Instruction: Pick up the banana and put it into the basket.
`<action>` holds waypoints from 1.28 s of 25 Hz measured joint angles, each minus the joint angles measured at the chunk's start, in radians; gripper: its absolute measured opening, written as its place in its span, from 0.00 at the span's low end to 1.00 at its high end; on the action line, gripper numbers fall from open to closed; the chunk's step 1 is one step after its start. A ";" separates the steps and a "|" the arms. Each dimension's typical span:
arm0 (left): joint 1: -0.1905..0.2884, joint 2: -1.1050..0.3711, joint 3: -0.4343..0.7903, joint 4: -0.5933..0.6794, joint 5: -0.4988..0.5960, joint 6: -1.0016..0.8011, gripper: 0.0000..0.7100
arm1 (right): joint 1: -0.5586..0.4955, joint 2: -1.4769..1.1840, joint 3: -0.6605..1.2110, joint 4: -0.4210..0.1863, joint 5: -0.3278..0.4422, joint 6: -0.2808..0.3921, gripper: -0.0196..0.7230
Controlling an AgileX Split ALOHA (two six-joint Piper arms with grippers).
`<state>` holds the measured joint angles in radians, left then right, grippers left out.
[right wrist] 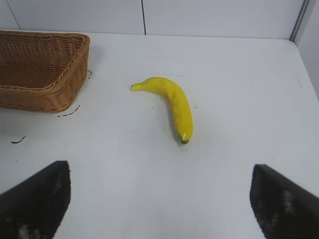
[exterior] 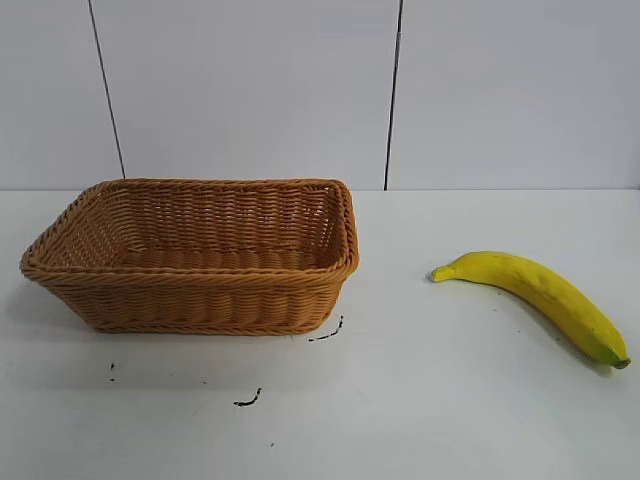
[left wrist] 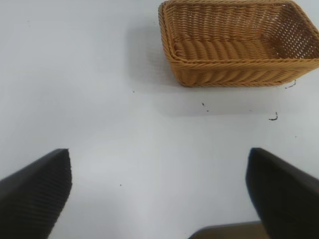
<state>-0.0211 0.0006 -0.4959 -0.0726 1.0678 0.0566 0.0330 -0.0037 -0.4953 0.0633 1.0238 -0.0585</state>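
The yellow banana (exterior: 540, 296) lies flat on the white table at the right, stem toward the basket and dark tip at the far right. The tan wicker basket (exterior: 195, 290) stands at the left and holds nothing. Neither gripper shows in the exterior view. In the right wrist view my right gripper (right wrist: 159, 199) is open and empty, with the banana (right wrist: 174, 102) some way ahead of it and the basket (right wrist: 42, 74) off to the side. In the left wrist view my left gripper (left wrist: 159, 194) is open and empty over bare table, the basket (left wrist: 239, 74) far ahead.
Small black marks (exterior: 250, 398) dot the table in front of the basket. A white panelled wall (exterior: 320, 90) runs behind the table. Bare white tabletop (exterior: 400, 400) lies between basket and banana.
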 joint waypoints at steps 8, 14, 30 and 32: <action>0.000 0.000 0.000 0.000 0.000 0.000 0.97 | 0.000 0.000 0.000 0.000 0.000 0.000 0.94; 0.000 0.000 0.000 0.000 0.000 0.000 0.97 | 0.000 0.085 -0.013 0.000 0.007 0.025 0.93; 0.000 0.000 0.000 0.000 0.000 0.000 0.97 | 0.000 1.189 -0.528 0.000 0.162 0.018 0.93; 0.000 0.000 0.000 0.000 0.000 0.000 0.97 | 0.000 1.312 -0.590 0.000 0.177 -0.029 0.93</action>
<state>-0.0211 0.0006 -0.4959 -0.0726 1.0678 0.0566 0.0330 1.3081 -1.0848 0.0633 1.2007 -0.0875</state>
